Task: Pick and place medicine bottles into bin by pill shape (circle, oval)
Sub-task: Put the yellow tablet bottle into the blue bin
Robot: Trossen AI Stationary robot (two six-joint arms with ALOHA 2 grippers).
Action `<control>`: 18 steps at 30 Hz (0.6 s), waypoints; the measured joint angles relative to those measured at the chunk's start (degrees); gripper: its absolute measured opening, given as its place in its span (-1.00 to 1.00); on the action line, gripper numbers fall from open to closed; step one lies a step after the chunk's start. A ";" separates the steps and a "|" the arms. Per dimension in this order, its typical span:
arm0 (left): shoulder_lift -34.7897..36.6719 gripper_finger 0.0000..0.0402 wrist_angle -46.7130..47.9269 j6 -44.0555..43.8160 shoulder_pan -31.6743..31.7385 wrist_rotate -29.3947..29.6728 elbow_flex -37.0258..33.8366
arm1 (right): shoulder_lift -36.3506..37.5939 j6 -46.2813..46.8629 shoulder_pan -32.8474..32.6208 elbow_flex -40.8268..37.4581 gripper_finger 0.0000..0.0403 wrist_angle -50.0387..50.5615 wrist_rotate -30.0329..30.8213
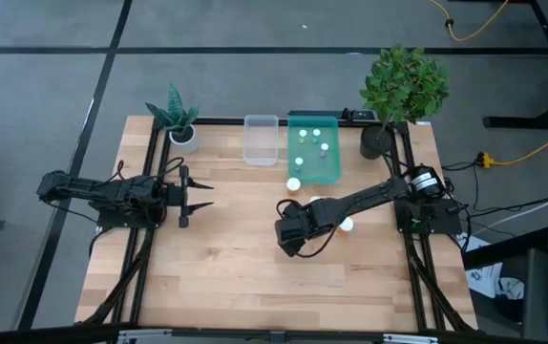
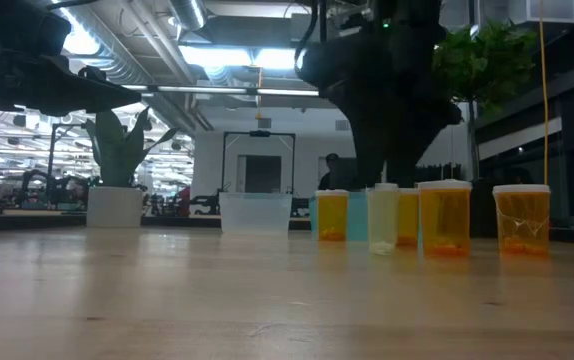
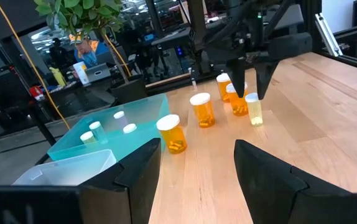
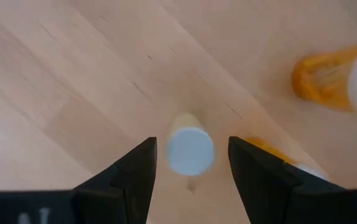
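Right jaws (image 4: 190, 163) hang open above a pale bottle (image 4: 190, 149), ungripped.
Four bottles in the teal bin (image 1: 313, 172); five wait on the tabletop (image 1: 236, 268).

Bare tabletop (image 1: 236, 258) on the near side gives free passage. Orange bottles (image 3: 204, 109) crowd just right of the pale bottle (image 4: 190, 148); teal bin (image 1: 313, 153) and clear bin (image 1: 261, 139) block the far edge.

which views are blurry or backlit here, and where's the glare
Low view: ceiling lights glare, leaving the right gripper a backlit silhouette above the pale bottle. Right wrist view: that bottle's cap and the orange bottle look soft. High view: evenly lit.
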State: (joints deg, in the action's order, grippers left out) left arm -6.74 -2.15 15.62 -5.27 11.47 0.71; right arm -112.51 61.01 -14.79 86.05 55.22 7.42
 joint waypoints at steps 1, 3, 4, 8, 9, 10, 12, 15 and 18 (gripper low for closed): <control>0.00 -0.03 -0.01 0.00 0.00 0.00 0.00 | 0.02 0.00 0.00 -0.25 -0.01 -0.89 0.00; 0.00 -0.03 0.00 0.00 0.01 -0.01 0.00 | 0.02 -0.04 0.00 -0.94 -0.01 -1.07 -0.09; 0.00 -0.03 -0.01 0.00 0.01 0.00 0.00 | 0.02 -0.04 0.00 -1.36 -0.01 -1.48 -0.13; 0.00 -0.03 0.00 0.00 -0.01 -0.01 0.00 | 0.02 -0.09 0.00 -3.75 -0.01 -4.86 -1.07; 0.00 -0.03 -0.01 0.00 0.01 -0.01 0.00 | 0.00 -0.09 0.00 -4.19 -0.01 -5.54 -1.06; 0.01 -0.03 0.00 0.00 -0.01 0.00 0.00 | 0.00 -0.09 0.00 -4.52 -0.01 -6.48 -1.07; 0.00 -0.03 0.00 0.00 0.01 0.00 0.00 | 0.00 -0.04 0.00 -5.01 -0.01 -7.62 -1.06; 0.01 -0.03 0.00 0.00 0.00 0.01 0.00 | 0.01 -0.07 0.00 -5.06 -0.01 -7.45 -1.05; 0.00 -0.03 0.00 0.00 0.01 -0.01 0.00 | 0.00 -0.06 0.00 -5.06 -0.01 -7.41 -1.05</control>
State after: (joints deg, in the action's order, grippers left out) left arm -6.74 -2.15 15.62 -5.26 11.46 0.71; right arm -112.51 60.95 -14.79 80.99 47.81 6.37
